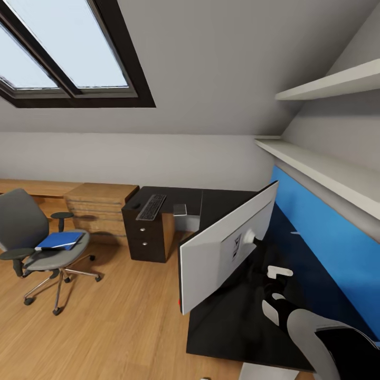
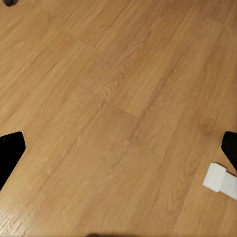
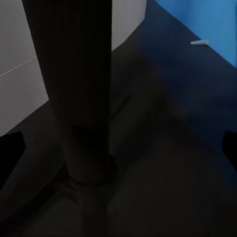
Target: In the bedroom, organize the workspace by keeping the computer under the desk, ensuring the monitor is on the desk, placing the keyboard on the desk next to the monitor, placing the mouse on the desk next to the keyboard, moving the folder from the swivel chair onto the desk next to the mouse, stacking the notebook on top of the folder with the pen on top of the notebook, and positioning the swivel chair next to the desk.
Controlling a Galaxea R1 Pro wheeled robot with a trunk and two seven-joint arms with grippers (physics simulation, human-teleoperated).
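Both sets of jaws spread and empty; one monitor, one keyboard, one folder.

White-backed monitor stands on the black desk; blue folder on swivel chair.

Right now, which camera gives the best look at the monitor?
The head view: it shows the whole monitor, white back toward the camera, standing on the black desk. The right wrist view shows just its dark stem and foot up close. The left wrist view faces the wood floor.
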